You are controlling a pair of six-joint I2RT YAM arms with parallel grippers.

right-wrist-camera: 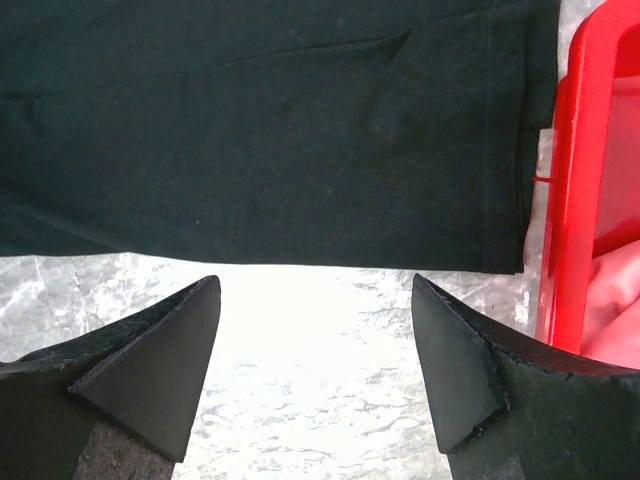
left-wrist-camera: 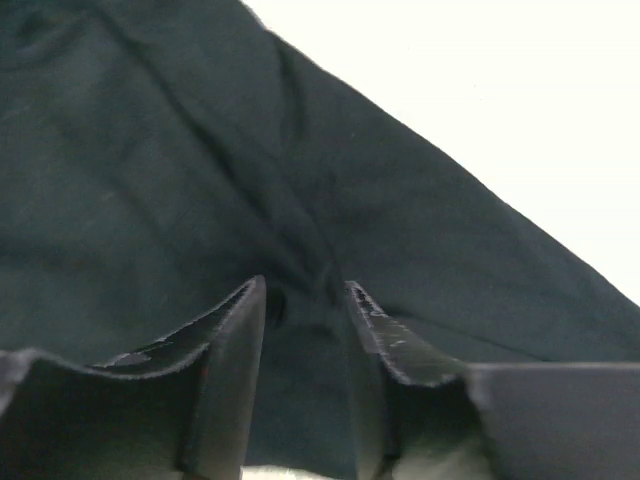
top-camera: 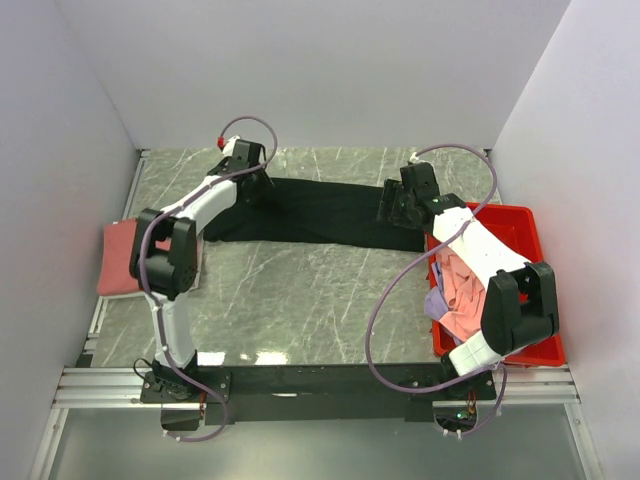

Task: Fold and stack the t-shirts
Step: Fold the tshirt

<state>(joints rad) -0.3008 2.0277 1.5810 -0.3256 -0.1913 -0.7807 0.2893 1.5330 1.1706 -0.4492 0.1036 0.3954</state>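
While the left end effector (left-wrist-camera: 305,292) reaches for the black t-shirt (top-camera: 310,215) lying across the far bench (top-camera: 300,300), the right end effector (right-wrist-camera: 315,290), wide open, should take the corner beside the red bin (right-wrist-camera: 562,200) squarely.

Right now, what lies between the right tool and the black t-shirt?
Only bare marble table lies between the open right tool and the black t-shirt's near edge; the right wrist view shows it.
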